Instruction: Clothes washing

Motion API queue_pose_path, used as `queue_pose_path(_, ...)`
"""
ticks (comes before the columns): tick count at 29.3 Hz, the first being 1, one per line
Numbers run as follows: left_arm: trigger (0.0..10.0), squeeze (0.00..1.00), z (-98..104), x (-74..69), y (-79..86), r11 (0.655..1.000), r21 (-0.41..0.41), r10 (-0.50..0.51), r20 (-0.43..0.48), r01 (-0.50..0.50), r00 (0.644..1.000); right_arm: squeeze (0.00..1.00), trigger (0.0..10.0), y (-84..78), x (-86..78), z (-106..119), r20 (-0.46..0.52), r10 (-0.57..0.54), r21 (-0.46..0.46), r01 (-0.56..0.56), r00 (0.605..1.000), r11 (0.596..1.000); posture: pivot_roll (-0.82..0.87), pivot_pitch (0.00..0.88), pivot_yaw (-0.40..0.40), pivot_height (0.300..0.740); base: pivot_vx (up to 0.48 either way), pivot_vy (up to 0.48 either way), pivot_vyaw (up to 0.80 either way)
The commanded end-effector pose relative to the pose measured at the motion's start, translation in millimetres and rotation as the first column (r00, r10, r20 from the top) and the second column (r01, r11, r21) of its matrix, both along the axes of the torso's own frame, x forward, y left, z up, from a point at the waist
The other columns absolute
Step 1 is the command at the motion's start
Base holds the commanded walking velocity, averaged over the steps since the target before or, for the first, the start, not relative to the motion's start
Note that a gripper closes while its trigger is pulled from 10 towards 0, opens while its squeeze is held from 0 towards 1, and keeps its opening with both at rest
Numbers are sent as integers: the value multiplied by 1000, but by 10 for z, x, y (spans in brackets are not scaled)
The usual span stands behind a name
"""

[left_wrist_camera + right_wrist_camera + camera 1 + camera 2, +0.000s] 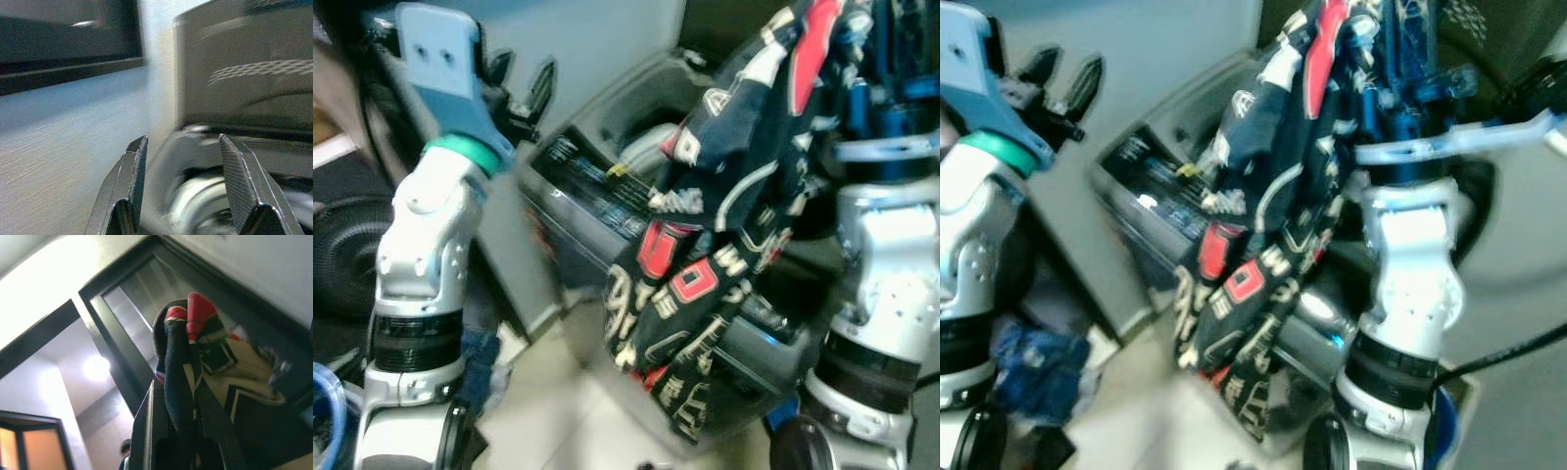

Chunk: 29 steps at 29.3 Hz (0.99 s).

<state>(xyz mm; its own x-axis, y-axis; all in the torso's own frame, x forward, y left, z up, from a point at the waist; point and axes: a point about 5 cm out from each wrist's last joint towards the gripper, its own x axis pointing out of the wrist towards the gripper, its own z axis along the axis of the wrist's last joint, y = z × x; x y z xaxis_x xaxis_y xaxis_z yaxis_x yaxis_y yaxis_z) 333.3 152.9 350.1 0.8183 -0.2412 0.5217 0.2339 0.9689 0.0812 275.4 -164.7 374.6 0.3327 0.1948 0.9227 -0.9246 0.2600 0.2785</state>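
Garment (705,245): white lettering and red patches bearing "0", blurred, no full word legible.

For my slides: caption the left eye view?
Right gripper holds a patterned garment above the open washing machine; left gripper hovers open.

A navy garment (724,225) with red and white lettering; grey washing machine (607,196).
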Motion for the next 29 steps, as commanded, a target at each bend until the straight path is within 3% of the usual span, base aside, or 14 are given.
queue_pose_path(1, 10000, 0, -16, -9, 29, 1000, -3, 9, -2, -9, 1000, 0, 10000, 70, -107, 77, 76, 28, -30, -26, 997, 999, 43, 115, 64, 740, 0, 0, -800)
queue_pose_path(6, 10000, 0, -31, -9, 18, 1000, -7, 10, -5, -10, 1000, 0, 10000, 112, -103, 80, 73, 1, -74, 5, 997, 997, 41, 115, 63, 740, 0, 0, -800)
queue_pose_path(7, 10000, 0, -37, -9, 14, 1000, -11, 15, -5, -15, 1000, 0, 10000, 177, -55, 79, 56, -99, -153, 106, 994, 983, 41, 115, 63, 740, 0, 0, 0)
queue_pose_path(8, 10000, 0, -44, -8, 8, 1000, -19, 22, -4, -22, 1000, 0, 10000, 265, 25, 73, 70, -306, -282, 313, 949, 907, 38, 114, 63, 740, 0, 0, 0)
queue_pose_path(10, 10000, 0, -51, -5, 2, 999, -26, 24, -8, -24, 1000, 0, 10000, 303, 54, 64, 87, -370, -330, 377, 925, 865, 34, 112, 62, 740, 163, 0, 0)
queue_pose_path(13, 10000, 0, -61, -1, -8, 999, -38, 21, -15, -22, 1000, 0, 10000, 338, 70, 42, 82, -363, -352, 367, 928, 861, 35, 112, 59, 740, 217, 89, 0)
queue_pose_path(23, 10000, 0, -72, -10, -12, 997, -68, 25, -21, -26, 999, 0, 10000, 330, 127, -43, 39, -346, -368, 335, 938, 867, 32, 113, 50, 740, 0, 460, 0)
queue_pose_path(29, 10000, 0, -81, -13, -11, 998, -61, 29, -19, -30, 999, 0, 10000, 349, 169, -79, 44, -383, -377, 370, 923, 849, 31, 109, 52, 740, 0, 0, 0)
